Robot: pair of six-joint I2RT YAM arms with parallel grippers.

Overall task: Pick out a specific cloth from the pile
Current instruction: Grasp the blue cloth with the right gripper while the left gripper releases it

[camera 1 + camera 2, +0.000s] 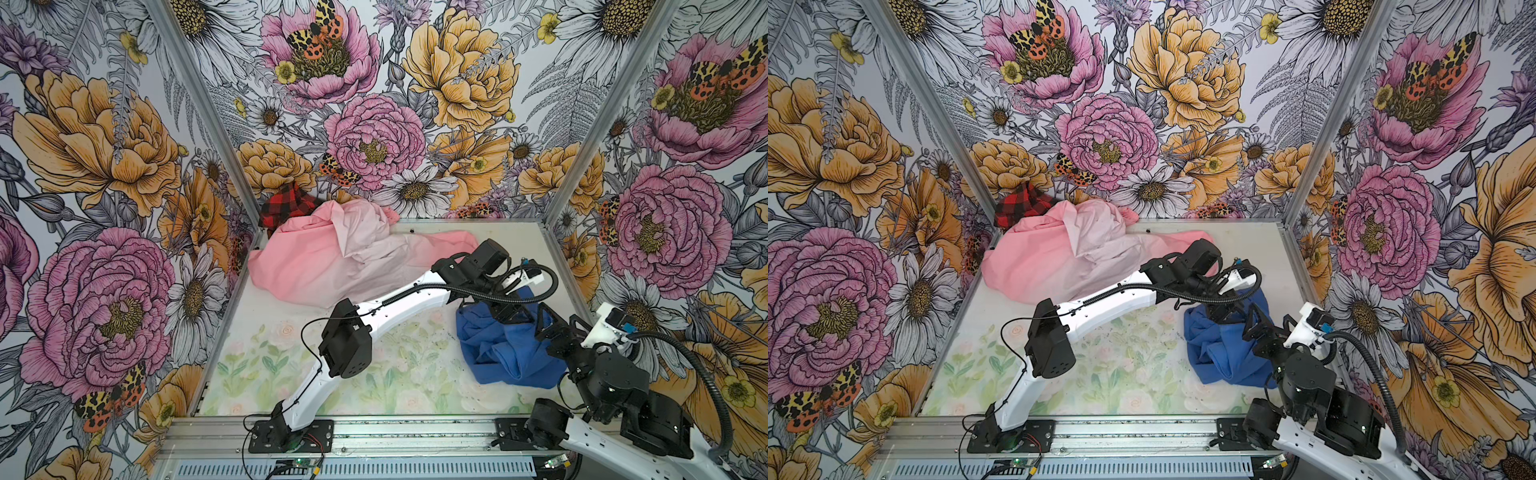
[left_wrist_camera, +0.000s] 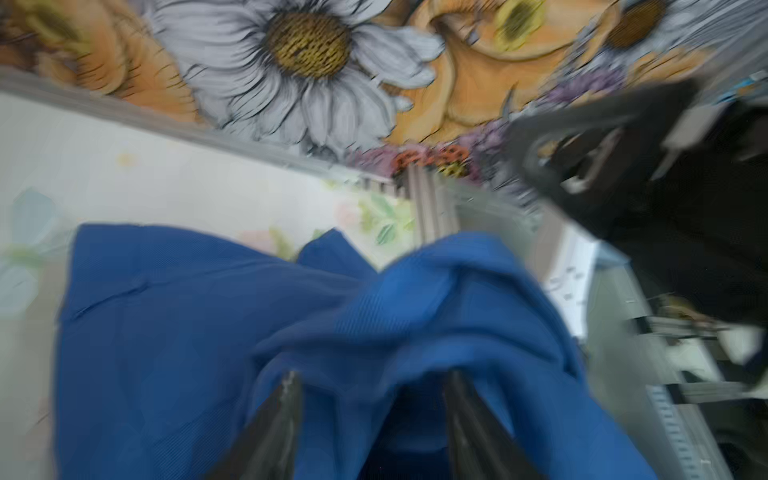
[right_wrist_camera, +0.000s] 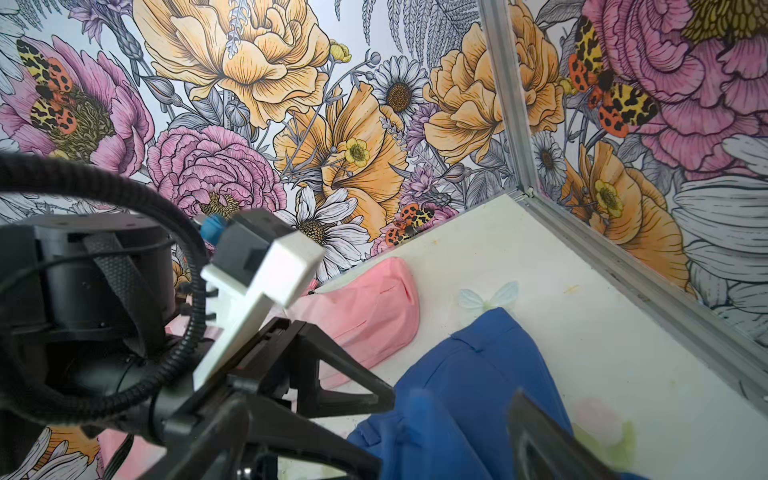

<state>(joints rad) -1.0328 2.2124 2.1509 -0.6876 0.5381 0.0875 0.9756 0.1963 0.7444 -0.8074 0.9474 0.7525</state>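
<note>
The royal-blue cloth (image 1: pixel 498 353) (image 1: pixel 1221 349) lies crumpled on the table at the front right, apart from the pile (image 1: pixel 332 257) (image 1: pixel 1059 257) of pink garments and red-and-black plaid at the back left. My left arm reaches across to it. The left gripper (image 1: pixel 512 313) (image 2: pixel 374 390) hangs over the cloth's far edge. Its fingers stand well apart, open, with blue folds (image 2: pixel 208 332) under and between them; this view is blurred. My right gripper (image 1: pixel 548 328) (image 3: pixel 399 449) is close beside it at the cloth's right edge. It is open wide, with blue fabric (image 3: pixel 478 374) below it.
The metal frame rail (image 1: pixel 569 274) and the flowered right wall stand close behind both grippers. A pink sleeve (image 3: pixel 374 311) of the pile stretches toward the blue cloth. The left forearm (image 1: pixel 399 299) crosses the middle of the table (image 1: pixel 266 374).
</note>
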